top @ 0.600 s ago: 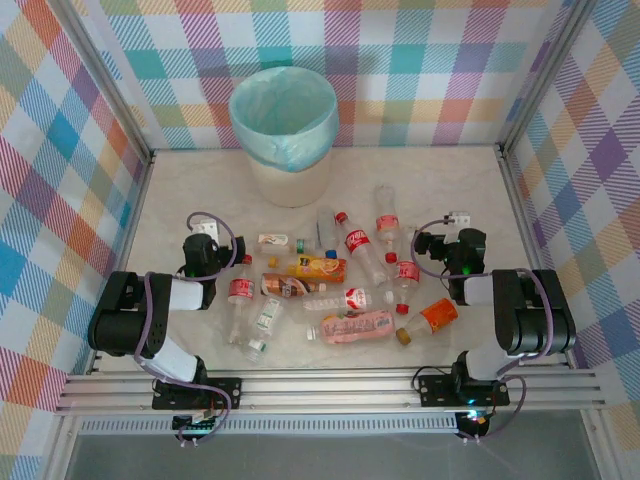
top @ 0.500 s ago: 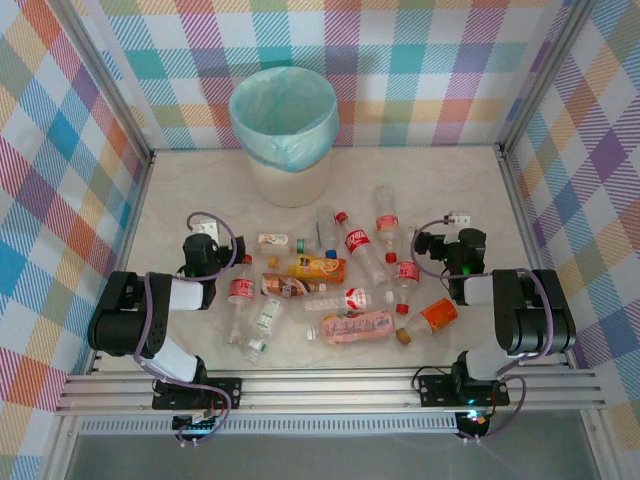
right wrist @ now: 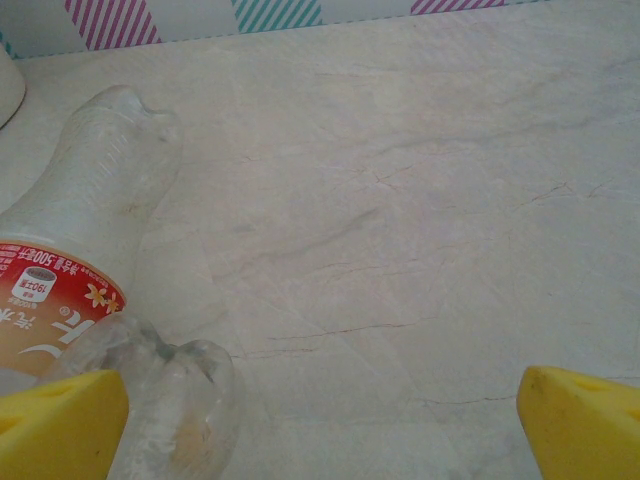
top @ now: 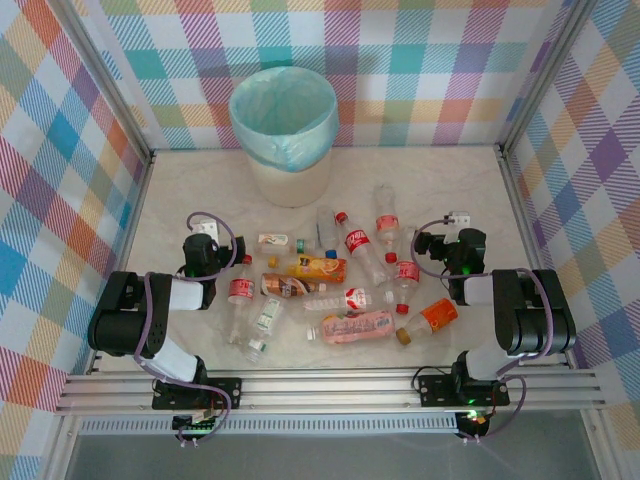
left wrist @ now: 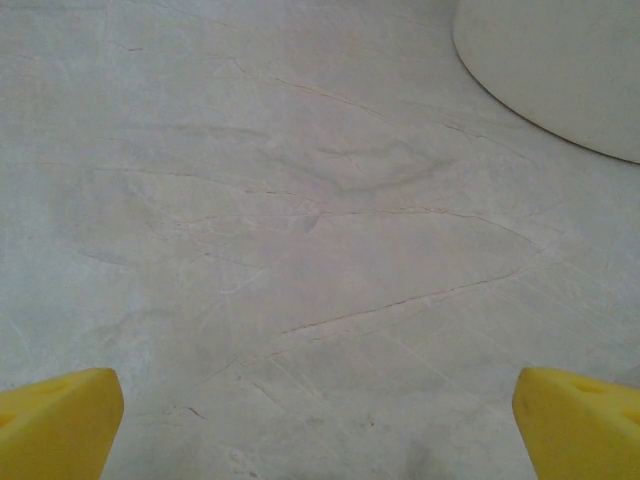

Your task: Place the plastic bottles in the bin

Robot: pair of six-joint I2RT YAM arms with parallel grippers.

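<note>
Bottles (top: 320, 268) on table (top: 455, 190), bin (top: 290, 185) behind

L gripper (left wrist: 318, 428), R gripper (right wrist: 320, 428) — jaws wide apart, arms folded.

Marble-look table (top: 450, 190), plaid walls (top: 420, 60)

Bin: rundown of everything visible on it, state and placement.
The bin is round and cream-white, plastic by the look of it, lined with a light teal bag folded over its rim. It stands upright at the far middle of the table, near the back wall, mouth open. Its inside looks empty. Only the table touches it.
</note>
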